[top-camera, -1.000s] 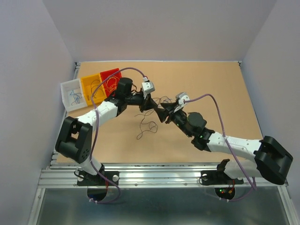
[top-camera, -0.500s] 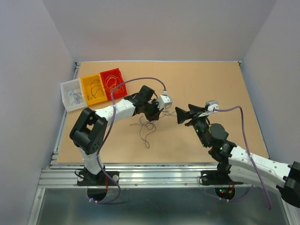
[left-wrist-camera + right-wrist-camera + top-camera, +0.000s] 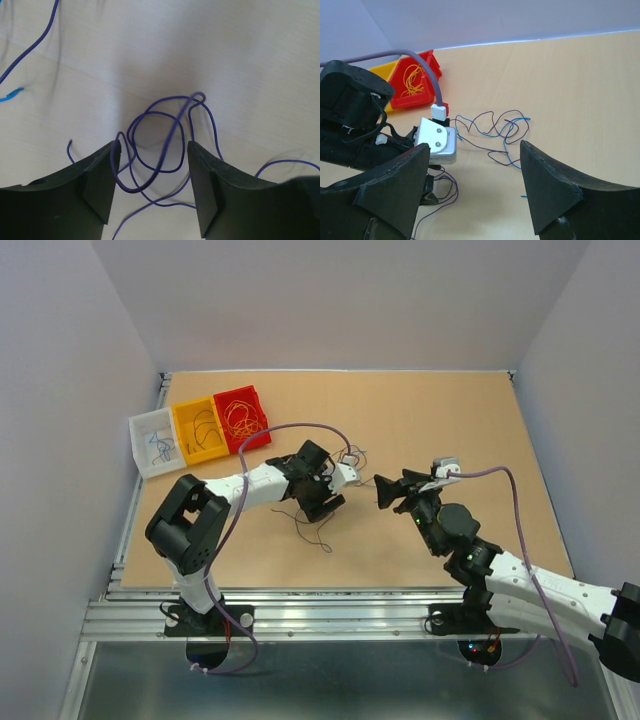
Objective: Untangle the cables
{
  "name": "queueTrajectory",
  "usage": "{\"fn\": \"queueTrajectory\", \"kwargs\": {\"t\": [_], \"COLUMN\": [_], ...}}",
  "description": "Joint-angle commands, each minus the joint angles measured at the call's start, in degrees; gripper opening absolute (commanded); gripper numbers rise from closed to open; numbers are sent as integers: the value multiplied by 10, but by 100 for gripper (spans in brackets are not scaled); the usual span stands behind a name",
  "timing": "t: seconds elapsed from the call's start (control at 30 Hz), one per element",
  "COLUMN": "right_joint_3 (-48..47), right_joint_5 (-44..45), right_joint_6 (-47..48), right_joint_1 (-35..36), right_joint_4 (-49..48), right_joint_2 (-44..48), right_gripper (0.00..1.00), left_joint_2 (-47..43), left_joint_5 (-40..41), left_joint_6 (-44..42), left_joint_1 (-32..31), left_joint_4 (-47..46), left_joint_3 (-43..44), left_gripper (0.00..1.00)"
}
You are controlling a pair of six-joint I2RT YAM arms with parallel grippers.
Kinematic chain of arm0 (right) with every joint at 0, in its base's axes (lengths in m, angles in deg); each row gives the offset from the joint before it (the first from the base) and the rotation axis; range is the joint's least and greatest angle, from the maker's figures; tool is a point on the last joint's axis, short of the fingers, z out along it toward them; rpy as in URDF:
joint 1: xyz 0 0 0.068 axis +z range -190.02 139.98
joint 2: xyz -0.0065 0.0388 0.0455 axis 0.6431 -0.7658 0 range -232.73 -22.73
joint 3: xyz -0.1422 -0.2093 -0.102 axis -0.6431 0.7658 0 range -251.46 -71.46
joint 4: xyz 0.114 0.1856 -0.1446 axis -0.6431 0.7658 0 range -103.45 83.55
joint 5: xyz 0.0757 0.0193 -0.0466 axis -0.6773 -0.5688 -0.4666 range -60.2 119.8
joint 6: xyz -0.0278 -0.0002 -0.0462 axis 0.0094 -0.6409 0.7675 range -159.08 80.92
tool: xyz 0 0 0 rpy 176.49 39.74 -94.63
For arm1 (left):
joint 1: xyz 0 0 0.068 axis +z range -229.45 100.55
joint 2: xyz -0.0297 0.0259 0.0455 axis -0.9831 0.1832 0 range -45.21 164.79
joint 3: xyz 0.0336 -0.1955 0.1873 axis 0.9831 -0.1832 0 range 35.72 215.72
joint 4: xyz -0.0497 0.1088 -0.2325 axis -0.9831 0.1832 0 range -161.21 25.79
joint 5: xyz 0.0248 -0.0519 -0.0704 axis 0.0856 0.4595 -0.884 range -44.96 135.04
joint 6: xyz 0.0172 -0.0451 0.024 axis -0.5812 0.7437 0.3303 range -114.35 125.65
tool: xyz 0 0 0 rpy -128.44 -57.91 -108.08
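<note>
Sorting bins point(image 3: 178, 430), upper left of top view, hold some wires. Step: picking tangle apart.

Left end effector point(image 3: 154, 150): fingers apart, straddling cables point(image 3: 175, 127) lying centre of counter point(image 3: 250, 50), nothing clamped.

Cables: hair-thin, limp, violet and blue loops overlapping.

Right end effector point(image 3: 472, 150): spread wide, empty.

Next: pinch single strand, draw clear.

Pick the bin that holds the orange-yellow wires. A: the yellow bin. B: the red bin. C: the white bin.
B: the orange-yellow wires lie coiled inside the red bin, as the right wrist view and the top view both show.
</note>
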Motion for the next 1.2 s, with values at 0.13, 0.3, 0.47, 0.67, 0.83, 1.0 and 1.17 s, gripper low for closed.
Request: {"fn": "queueTrajectory", "kwargs": {"t": [0.13, 0.3, 0.47, 0.67, 0.83, 1.0, 1.17], "right_joint_3": [-12, -10, -10, -7, -2, 4, 5], "right_joint_5": [-4, -10, -11, -12, -10, -8, -6], "right_joint_6": [-9, -9, -9, -9, -8, -7, -7], "right_joint_1": [2, 1, 2, 2, 2, 2, 1], "right_joint_4": [-8, -8, -8, -8, -8, -8, -8], "right_joint_2": [-7, -4, -5, 2, 12, 22, 19], "right_gripper": [78, 78, 78, 78, 78, 78, 78], "left_joint_2": [-39, -28, 4, 34, 53, 40, -1], "left_joint_5": [13, -12, 1, 20, 31, 24, 38], "left_joint_6": [-4, -4, 1, 3, 5, -2, 4], "left_joint_1": [-1, -5, -11, -29, -31, -31, -19], "left_joint_4": [1, 4, 1, 5, 14, 19, 17], "left_joint_3": [-7, -2, 3, 0, 9, 5, 10], "left_gripper": [99, 99, 99, 93, 45, 0, 0]}}
